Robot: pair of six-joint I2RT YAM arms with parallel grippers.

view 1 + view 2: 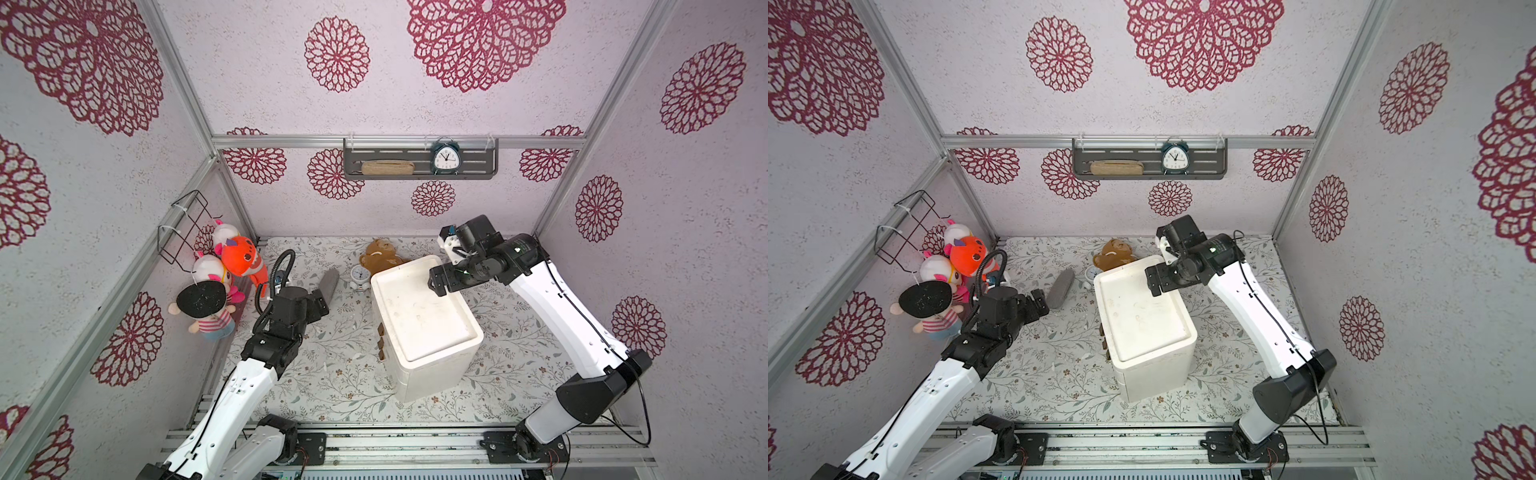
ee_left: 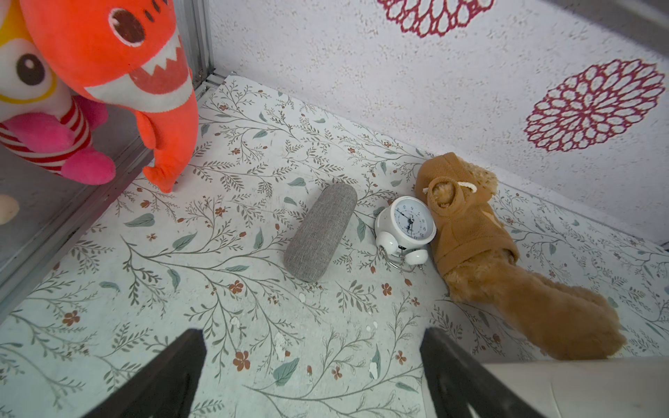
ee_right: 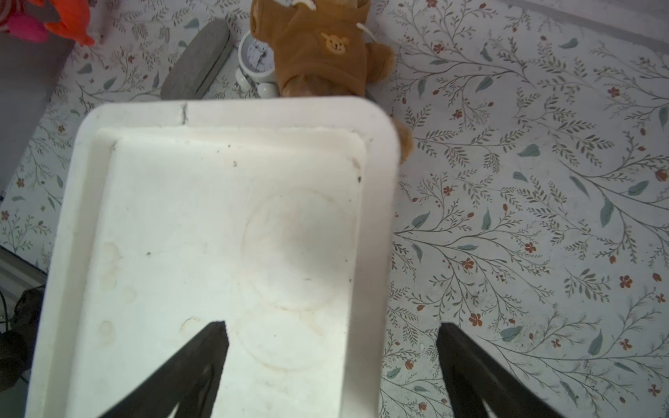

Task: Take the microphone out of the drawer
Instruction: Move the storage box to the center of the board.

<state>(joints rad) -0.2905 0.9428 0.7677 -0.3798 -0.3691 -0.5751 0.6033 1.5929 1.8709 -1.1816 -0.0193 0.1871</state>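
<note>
A: Right gripper (image 3: 331, 325) first: spread wide, empty. One finger over the top of the white box-shaped drawer cabinet (image 3: 217, 217), the other out past its edge, above the floral table mat (image 3: 506, 217).

B: Touching the cabinet top?

A: Cannot tell. Placed at the cabinet's far right corner in both top views.

B: Left gripper (image 2: 311, 333)?

A: Wide too, nothing held. High over the mat, left of the cabinet, pointed toward the grey fabric oblong case (image 2: 320, 231), apart from it.

B: And the microphone?

A: Not visible in any view. Three brown drawer handles (image 1: 380, 341) on the cabinet's left face, no front pulled out. Which drawer, cannot tell.

B: Clutter?

A: White round alarm clock (image 2: 409, 224) tipped over just beside the case, touching a brown plush bear in a hoodie (image 2: 467, 231). Bear lying right behind the cabinet's back edge. Orange plush shark (image 2: 108, 54) hanging by the left wall with other soft toys.
</note>
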